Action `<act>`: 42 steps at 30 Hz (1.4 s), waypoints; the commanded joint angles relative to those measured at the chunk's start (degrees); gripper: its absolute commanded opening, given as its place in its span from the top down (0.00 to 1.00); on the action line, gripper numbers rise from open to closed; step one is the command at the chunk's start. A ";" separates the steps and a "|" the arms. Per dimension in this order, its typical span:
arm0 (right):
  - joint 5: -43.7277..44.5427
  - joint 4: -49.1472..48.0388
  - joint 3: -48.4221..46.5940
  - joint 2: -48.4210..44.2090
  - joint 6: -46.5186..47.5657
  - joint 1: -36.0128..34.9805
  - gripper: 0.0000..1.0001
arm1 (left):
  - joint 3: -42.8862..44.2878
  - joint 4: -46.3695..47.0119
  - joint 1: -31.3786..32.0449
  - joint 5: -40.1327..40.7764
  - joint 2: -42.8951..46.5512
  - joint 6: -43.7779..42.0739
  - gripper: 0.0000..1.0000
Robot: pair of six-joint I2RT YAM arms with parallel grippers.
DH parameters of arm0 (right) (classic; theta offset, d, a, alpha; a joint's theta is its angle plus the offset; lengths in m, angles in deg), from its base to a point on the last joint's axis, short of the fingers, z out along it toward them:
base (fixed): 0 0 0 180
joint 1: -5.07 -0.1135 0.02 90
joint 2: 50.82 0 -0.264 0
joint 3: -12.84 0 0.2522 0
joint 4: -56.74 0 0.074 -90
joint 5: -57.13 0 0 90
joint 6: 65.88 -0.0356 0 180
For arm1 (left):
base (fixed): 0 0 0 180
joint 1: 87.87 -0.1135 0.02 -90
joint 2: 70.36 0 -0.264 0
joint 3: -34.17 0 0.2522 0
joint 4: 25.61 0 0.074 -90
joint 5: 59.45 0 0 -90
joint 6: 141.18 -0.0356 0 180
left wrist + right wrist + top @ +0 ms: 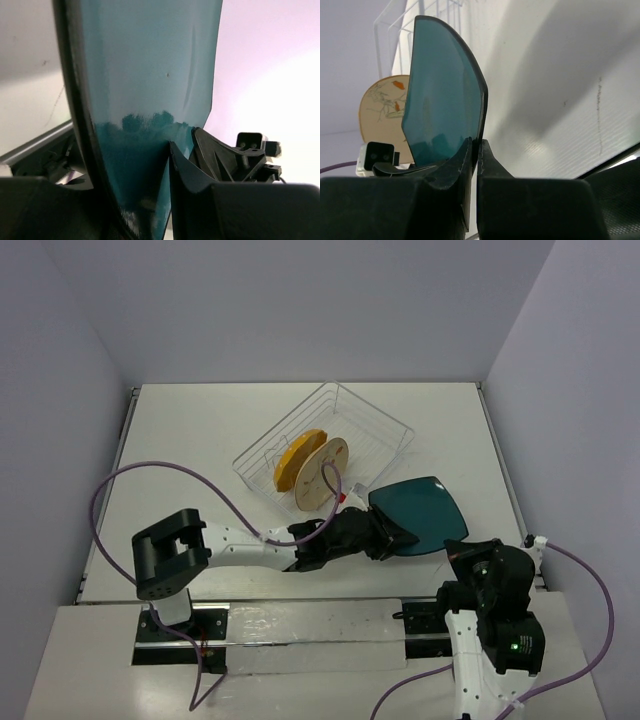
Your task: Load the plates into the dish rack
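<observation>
Dish rack (374,405): orange-yellow plate (297,458) and beige plate (322,475) stand on edge, rims running 7 to 1 o'clock. Teal plate (420,512) is outside, at the rack's 4 o'clock, face upward. Left tool (395,532) pinches its 8 o'clock rim. Right tool (475,146) is pressed together on its 4 o'clock rim.

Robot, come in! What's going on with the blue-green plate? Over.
Right gripper shut on teal plate; left gripper gripping its other edge. Plate face up beside dish rack, not in. Orange plate, beige plate already racked; nothing blocking.
</observation>
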 commanded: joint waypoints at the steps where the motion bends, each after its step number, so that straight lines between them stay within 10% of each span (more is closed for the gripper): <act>1: -5.42 -12.83 -4.61 0.67 4.48 -1.24 0.86 | 2.83 -7.07 1.25 5.43 4.19 -13.36 1.00; 14: -5.66 -19.15 -6.58 4.15 6.26 -1.24 0.36 | 5.64 -13.69 0.89 17.41 10.86 -25.64 1.00; 26: -7.03 -24.91 -2.12 7.72 5.68 -1.24 0.32 | 3.74 -11.10 -4.74 14.44 14.53 -30.14 1.00; 42: -1.90 -30.57 -6.87 12.30 16.24 -1.24 0.20 | 18.12 -15.54 -8.17 9.84 19.56 -74.25 1.00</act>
